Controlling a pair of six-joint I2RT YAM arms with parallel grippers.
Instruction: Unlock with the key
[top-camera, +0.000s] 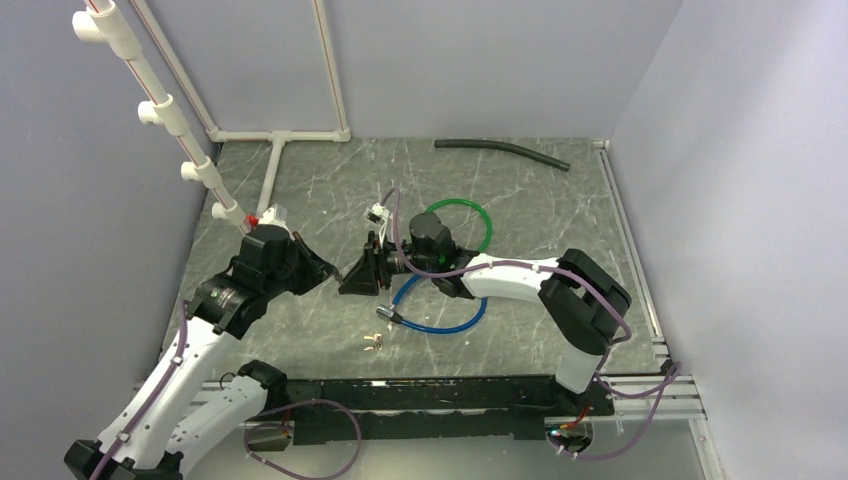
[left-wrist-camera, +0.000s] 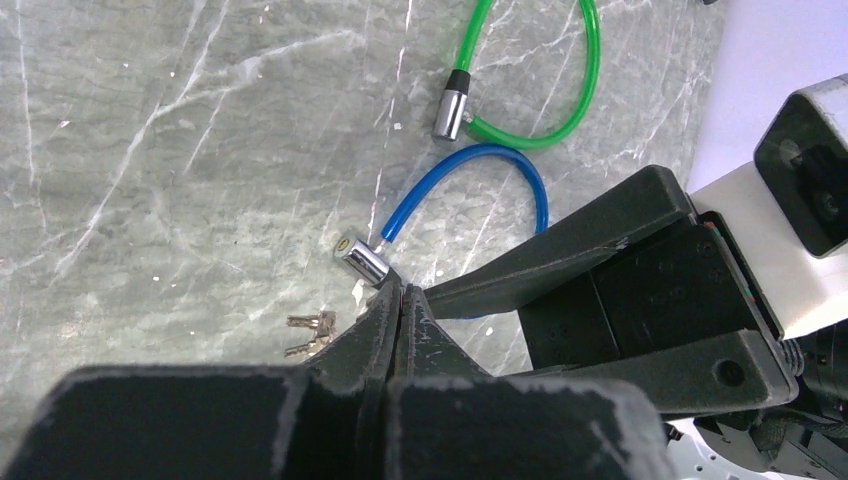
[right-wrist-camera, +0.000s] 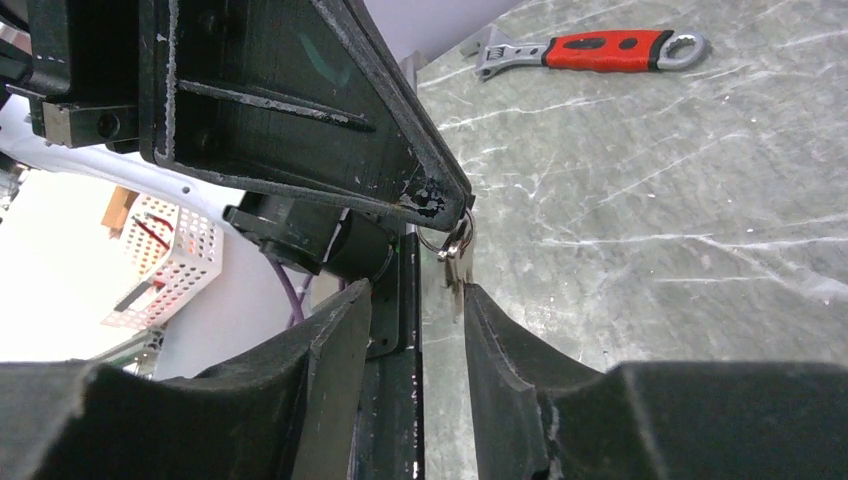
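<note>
My left gripper (top-camera: 333, 270) (left-wrist-camera: 400, 293) is shut on a key ring. A small bunch of keys (right-wrist-camera: 455, 262) dangles from its tip in the right wrist view. My right gripper (top-camera: 362, 272) (right-wrist-camera: 418, 290) faces it with jaws apart, and the hanging keys sit at its tips, close to the right finger (right-wrist-camera: 500, 340). The blue cable lock (top-camera: 440, 318) (left-wrist-camera: 470, 175) lies on the table just below both grippers, its chrome cylinder (left-wrist-camera: 360, 262) pointing left. A second pair of keys (top-camera: 373, 340) (left-wrist-camera: 312, 335) lies on the table near that cylinder.
A green cable lock (top-camera: 470, 215) (left-wrist-camera: 530, 120) lies beyond the blue one. A red-handled wrench (right-wrist-camera: 590, 50) lies farther off. A black hose (top-camera: 500, 150) rests at the back. A white pipe frame (top-camera: 275, 135) stands along the left and back walls.
</note>
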